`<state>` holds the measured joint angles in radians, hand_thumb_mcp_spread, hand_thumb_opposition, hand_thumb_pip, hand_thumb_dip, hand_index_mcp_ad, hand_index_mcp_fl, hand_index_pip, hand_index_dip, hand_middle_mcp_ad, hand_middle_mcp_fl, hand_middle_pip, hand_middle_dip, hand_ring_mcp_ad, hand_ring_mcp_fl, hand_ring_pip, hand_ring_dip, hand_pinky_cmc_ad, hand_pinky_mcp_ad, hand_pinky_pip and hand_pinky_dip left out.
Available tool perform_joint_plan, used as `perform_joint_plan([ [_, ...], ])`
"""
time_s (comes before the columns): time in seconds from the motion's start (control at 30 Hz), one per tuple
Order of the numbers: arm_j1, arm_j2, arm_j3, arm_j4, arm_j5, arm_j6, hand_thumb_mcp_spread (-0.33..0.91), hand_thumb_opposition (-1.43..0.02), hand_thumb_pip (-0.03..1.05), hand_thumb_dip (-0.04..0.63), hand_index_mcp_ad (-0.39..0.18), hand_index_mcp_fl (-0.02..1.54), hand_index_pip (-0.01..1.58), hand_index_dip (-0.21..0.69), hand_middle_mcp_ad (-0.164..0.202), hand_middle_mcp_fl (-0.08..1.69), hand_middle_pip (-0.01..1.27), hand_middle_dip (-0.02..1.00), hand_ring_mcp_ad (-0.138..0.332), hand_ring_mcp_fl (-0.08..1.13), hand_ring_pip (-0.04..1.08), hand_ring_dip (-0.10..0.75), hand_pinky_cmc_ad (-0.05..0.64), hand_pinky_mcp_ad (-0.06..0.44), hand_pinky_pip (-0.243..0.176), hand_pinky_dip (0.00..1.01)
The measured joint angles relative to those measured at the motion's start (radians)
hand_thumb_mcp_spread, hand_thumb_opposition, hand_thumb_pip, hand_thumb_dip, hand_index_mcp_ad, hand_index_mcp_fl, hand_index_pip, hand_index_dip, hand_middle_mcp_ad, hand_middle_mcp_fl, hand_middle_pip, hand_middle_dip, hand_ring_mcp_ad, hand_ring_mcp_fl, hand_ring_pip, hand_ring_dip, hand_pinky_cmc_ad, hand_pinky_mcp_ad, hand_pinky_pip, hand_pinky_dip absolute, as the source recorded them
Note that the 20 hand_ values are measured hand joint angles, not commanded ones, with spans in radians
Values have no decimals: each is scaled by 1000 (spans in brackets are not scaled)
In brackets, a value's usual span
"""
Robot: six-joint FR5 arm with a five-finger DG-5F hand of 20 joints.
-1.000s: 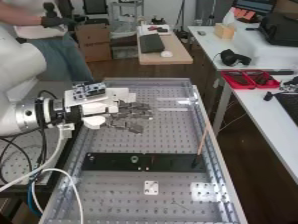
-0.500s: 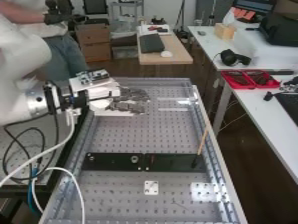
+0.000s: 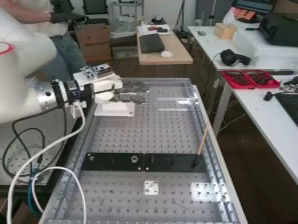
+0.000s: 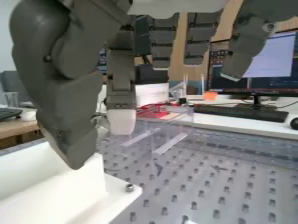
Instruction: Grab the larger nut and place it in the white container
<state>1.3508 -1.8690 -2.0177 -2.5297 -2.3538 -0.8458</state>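
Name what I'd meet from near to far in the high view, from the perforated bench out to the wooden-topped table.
Small white plate → flat black bar → white container → wooden-topped table

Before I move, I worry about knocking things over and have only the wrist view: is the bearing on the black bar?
Observer: Yes, in the high view the bearing stands on the black bar.
Operator: Thanks. Is there anything tall by the bar that the hand should avoid?
Observer: A thin stick rises at a slant by the bar's right end, as the high view shows it.
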Motion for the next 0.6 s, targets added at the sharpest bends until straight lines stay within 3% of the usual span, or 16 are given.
perform_joint_plan([
  [0.6,191,-52,13,60,17,121,353,-934,578,140,-168,489,1541,201,66,9,134,255,129,0,112,169,367,314,-75,328],
])
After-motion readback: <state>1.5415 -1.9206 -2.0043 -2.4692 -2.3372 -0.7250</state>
